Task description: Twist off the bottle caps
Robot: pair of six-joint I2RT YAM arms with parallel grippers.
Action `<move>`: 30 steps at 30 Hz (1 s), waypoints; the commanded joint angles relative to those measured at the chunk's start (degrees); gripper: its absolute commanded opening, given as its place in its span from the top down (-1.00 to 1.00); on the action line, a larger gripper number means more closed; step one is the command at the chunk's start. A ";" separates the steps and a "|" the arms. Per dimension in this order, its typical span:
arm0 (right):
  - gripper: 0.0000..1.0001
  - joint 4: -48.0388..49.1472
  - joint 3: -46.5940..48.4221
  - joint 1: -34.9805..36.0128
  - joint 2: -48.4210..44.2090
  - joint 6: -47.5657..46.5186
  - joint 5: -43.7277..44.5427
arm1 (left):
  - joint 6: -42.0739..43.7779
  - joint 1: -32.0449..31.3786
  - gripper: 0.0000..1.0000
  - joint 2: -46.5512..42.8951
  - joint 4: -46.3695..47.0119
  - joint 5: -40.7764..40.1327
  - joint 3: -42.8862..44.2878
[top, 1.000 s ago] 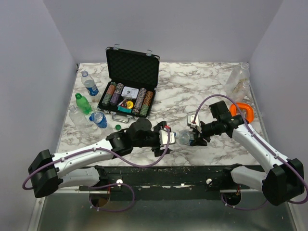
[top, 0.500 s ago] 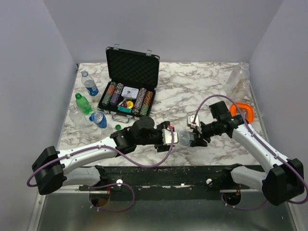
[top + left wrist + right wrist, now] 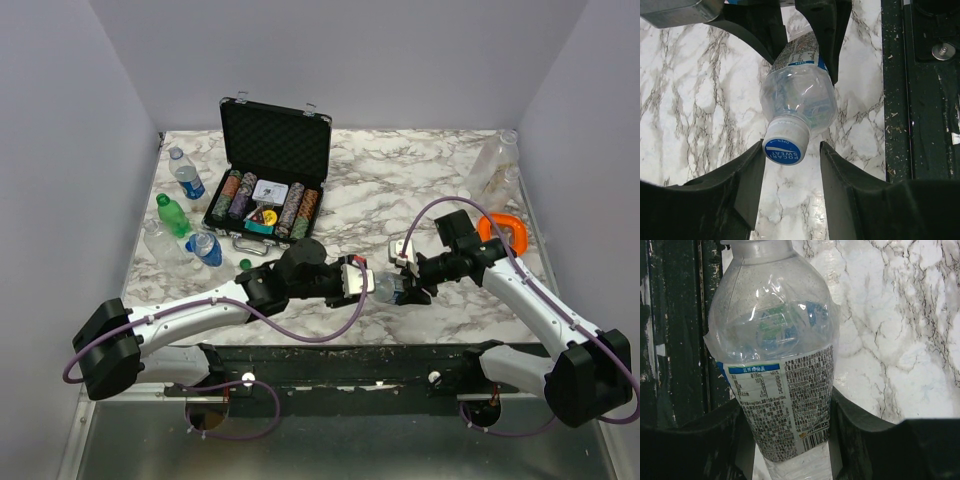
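Note:
A clear bottle (image 3: 388, 289) with a pale printed label (image 3: 782, 400) hangs on its side above the table's front middle. My right gripper (image 3: 410, 285) is shut on its body (image 3: 786, 405). The neck points left toward my left gripper (image 3: 362, 283). In the left wrist view the white cap with a blue top (image 3: 785, 148) sits at the tips of the open fingers (image 3: 791, 150). It touches the left finger (image 3: 752, 172), and a gap separates it from the right finger (image 3: 835, 170).
An open black chip case (image 3: 270, 180) stands at the back left. Beside it lie a blue-labelled bottle (image 3: 186, 175), a green bottle (image 3: 172, 215), another bottle (image 3: 204, 247) and a loose green cap (image 3: 245, 263). Clear bottles (image 3: 495, 160) and an orange ring (image 3: 505, 230) are at the right.
My left arm has moved right toward the bottle's neck, and its jaws have narrowed around the cap. The right arm and the bottle have stayed still.

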 commanded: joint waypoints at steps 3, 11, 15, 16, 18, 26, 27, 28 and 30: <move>0.42 -0.61 1.04 0.12 0.51 -1.06 -0.71 | -1.37 0.20 -0.02 0.53 1.72 1.56 1.74; 0.42 -0.69 1.13 0.12 0.95 -1.15 -0.62 | -3.48 0.46 0.04 0.44 2.77 1.82 1.65; 0.42 -0.78 1.13 0.12 1.03 -1.24 -0.62 | -4.97 0.73 0.06 0.27 3.56 2.96 1.38; 0.42 -0.78 1.13 0.12 1.03 -1.24 -0.62 | -5.32 0.73 0.09 0.27 3.56 3.31 1.30; 0.42 -0.78 1.13 0.12 1.12 -1.24 -0.62 | -6.55 0.90 0.20 0.35 3.74 3.76 1.30; 0.43 -0.87 1.13 0.12 1.03 -1.24 -0.53 | -24.70 2.22 1.00 0.35 6.46 4.11 0.86; 0.43 -0.87 1.13 0.12 1.03 -1.32 -0.45 | -29.62 2.40 1.00 0.53 6.11 3.76 1.29; 0.43 -0.87 1.13 0.12 1.03 -1.32 -0.45 | -34.37 2.40 1.00 0.53 6.29 3.76 1.65; 0.42 -0.87 1.13 0.12 1.12 -1.24 -0.45 | -45.18 2.40 1.00 0.01 9.16 4.89 0.95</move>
